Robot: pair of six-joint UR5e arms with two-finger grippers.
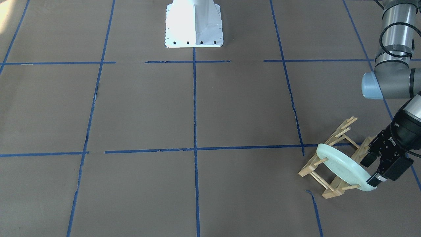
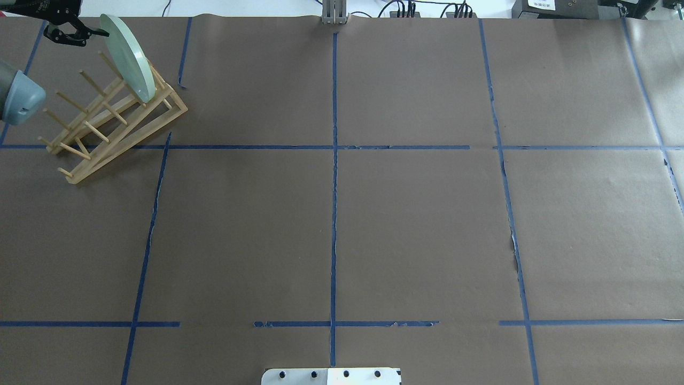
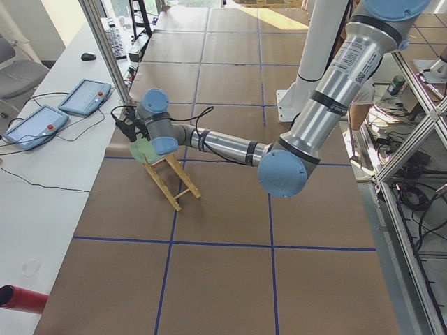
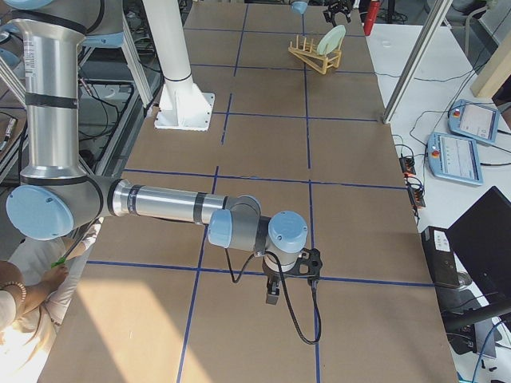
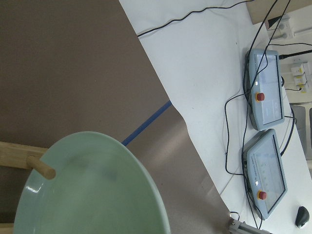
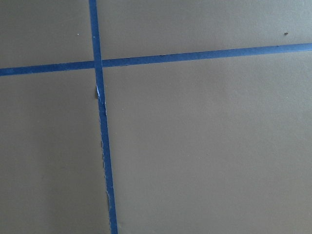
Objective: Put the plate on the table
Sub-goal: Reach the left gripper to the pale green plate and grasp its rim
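While the plate [image 1: 342,167] stands on edge among the pegs of the wooden rack [image 1: 331,192], near the table's [image 1: 243,108] far left corner, we see the left gripper [image 1: 370,171] at its upper rim, jaws spread and holding nothing. The right gripper [image 4: 271,291] is wide open; it hangs well apart from the rack.

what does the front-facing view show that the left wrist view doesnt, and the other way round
Only front-facing: the left hand, open at the rim of the plate, the whole rack and the white base. Only left wrist: two pendants on a white bench. Both: the plate on edge in the rack, a peg across its face, the table and blue tape.
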